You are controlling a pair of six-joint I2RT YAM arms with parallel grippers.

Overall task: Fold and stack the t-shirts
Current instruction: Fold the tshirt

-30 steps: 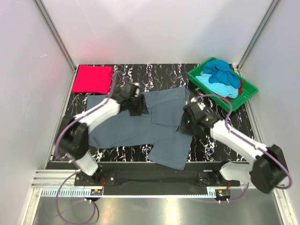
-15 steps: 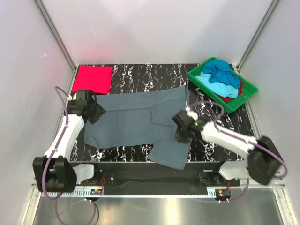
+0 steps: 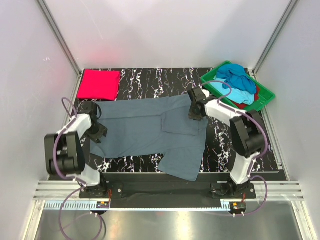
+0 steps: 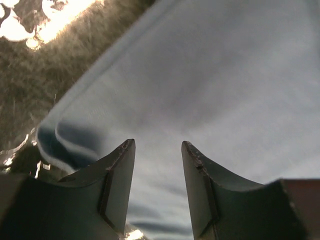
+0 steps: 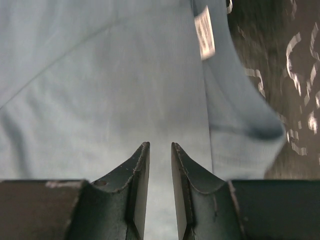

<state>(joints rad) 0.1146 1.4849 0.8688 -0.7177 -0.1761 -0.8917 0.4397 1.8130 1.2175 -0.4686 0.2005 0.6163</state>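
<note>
The work surface is a black, white-veined table (image 3: 150,80) enclosed by plain white walls.

**Top external view.** The slate grey-blue t-shirt (image 3: 135,130) lies flat across the middle of the table. Its long axis runs left to right, and one lobe of cloth extends toward the near edge at the right end. Which end carries the collar cannot be determined. The left gripper (image 3: 96,127) sits at the shirt's left edge. The right gripper (image 3: 195,111) sits at its far right corner. A folded red-pink t-shirt (image 3: 98,84) lies in the far left corner, almost touching the grey-blue one. The green tray (image 3: 260,102) at the far right holds bunched turquoise (image 3: 240,95), dark blue (image 3: 234,75) and red (image 3: 245,105) shirts.

**Left wrist view.** The left gripper (image 4: 157,145) points down at grey-blue cloth near its rolled edge. The jaws stand moderately apart with nothing pinched between them.

**Right wrist view.** The right gripper (image 5: 160,145) hangs over the cloth, its jaws separated by a narrow gap that grips nothing. A white label (image 5: 204,32) shows at the shirt's edge, beside the bare table.
</note>
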